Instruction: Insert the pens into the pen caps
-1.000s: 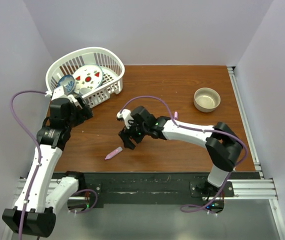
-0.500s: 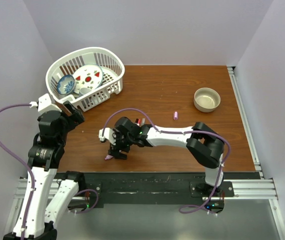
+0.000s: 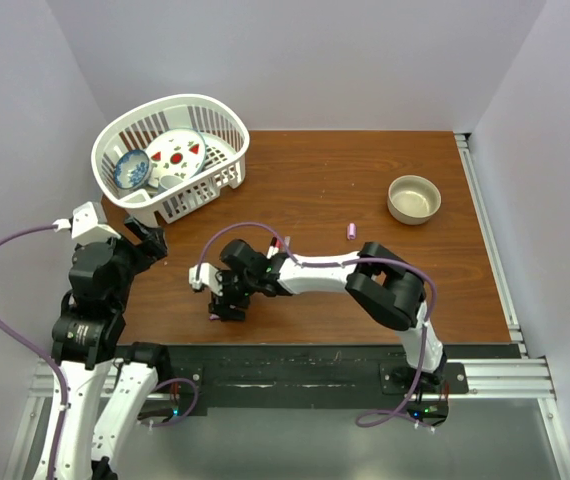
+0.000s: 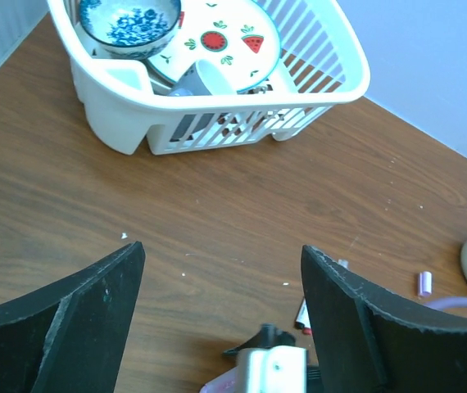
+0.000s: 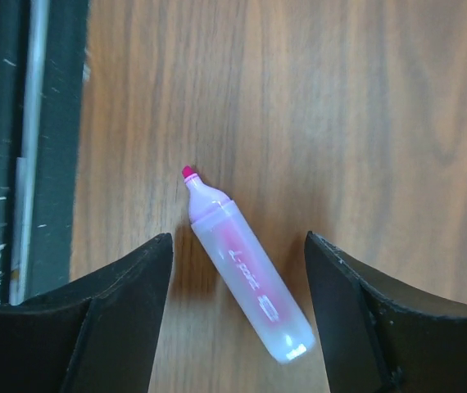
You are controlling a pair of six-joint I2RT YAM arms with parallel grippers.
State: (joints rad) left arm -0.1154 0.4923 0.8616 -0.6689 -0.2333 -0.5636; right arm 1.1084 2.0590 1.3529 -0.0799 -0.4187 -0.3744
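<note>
Pink pen (image 5: 246, 282) is lying flat on the table (image 3: 365, 290), uncapped, near the front edge at about 7 o'clock on the tabletop in the top view. In the right wrist view its red tip is pointing toward 11 o'clock and its blunt end toward 5 o'clock. The right gripper (image 5: 238, 237) is hanging directly over it with its fingers spread wide, one on each side of the barrel and neither touching it, so the pen is not being gripped. In the top view this gripper (image 3: 230, 305) is hiding nearly all of the pen.

A pink cap (image 3: 351, 231) is resting well apart, at about 2 o'clock from the right gripper. A red-ended pen (image 3: 277, 243) is peeking out beside the right arm, mostly hidden.

The left gripper (image 4: 221, 262) is hovering spread and empty above bare wood, with the white basket (image 4: 356, 74) at its 12 o'clock. The basket is holding a blue bowl (image 4: 127, 16) and a fruit-printed plate (image 4: 225, 41). A tan bowl (image 3: 413, 198) is sitting at 2 o'clock on the table.
</note>
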